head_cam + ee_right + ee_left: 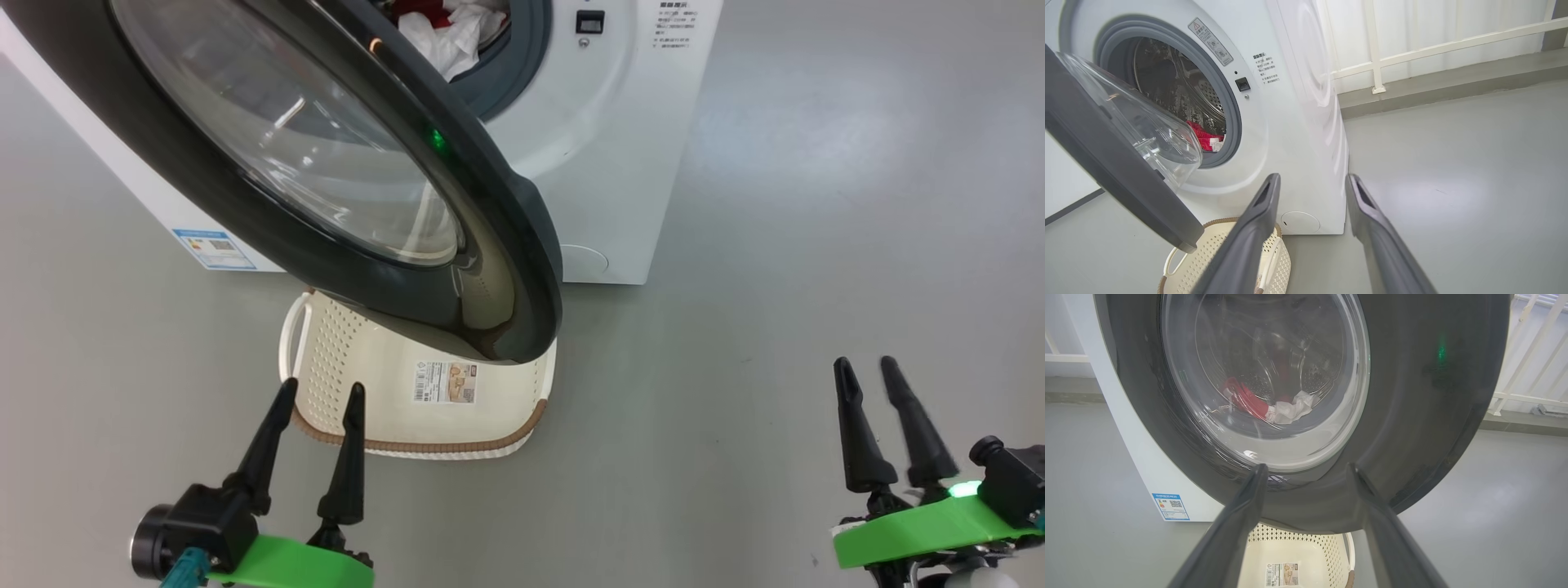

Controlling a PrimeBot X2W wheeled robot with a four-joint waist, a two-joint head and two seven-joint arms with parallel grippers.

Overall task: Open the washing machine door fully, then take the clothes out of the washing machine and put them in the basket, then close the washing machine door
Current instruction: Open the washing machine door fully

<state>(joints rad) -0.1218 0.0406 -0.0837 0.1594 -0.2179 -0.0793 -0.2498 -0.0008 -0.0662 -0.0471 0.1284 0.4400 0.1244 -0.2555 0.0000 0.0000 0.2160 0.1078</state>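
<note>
The washing machine door (498, 204) stands partly open, its black rim and glass bowl swung out over the basket (424, 445). The cream basket sits on the floor in front of the white washing machine (604, 122). Red and white clothes (449, 37) lie in the drum and show through the glass (1257, 404) and past the gasket (1204, 136). My left gripper (322, 388) is open and empty just before the basket, facing the door's outer face (1433, 396). My right gripper (864, 363) is open and empty, out to the right over bare floor.
A blue label (1171, 506) sits low on the machine's front. A white railing (1376, 49) runs along the wall behind the machine. Grey floor (816, 245) stretches to the machine's right.
</note>
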